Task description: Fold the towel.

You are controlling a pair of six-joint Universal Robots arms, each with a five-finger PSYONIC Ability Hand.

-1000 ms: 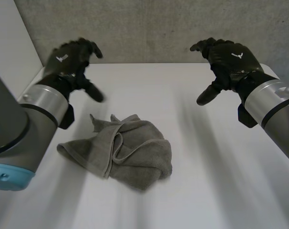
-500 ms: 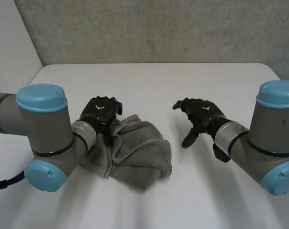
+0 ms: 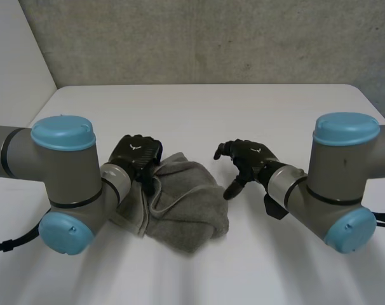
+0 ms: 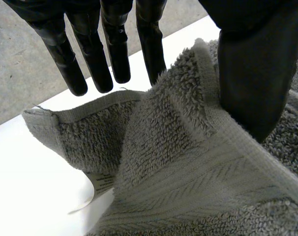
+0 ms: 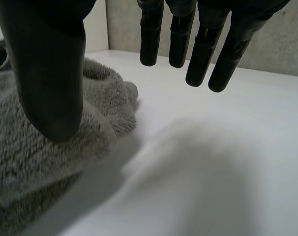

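On the white table [image 3: 256,108] lies a crumpled grey towel [image 3: 186,203], left of centre and toward the near side, bunched in loose folds.

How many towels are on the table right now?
1. One grey towel, crumpled on the white table: the left hand is on its left edge, the right hand hovers just off its right side. The heap could hide a second cloth.

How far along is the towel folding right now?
Done: nothing; the towel lies crumpled on the table. In hand: the left robot hand is at its left edge, thumb on a raised fold; the right robot hand hovers open beside it. To do: grasp, spread flat, fold.
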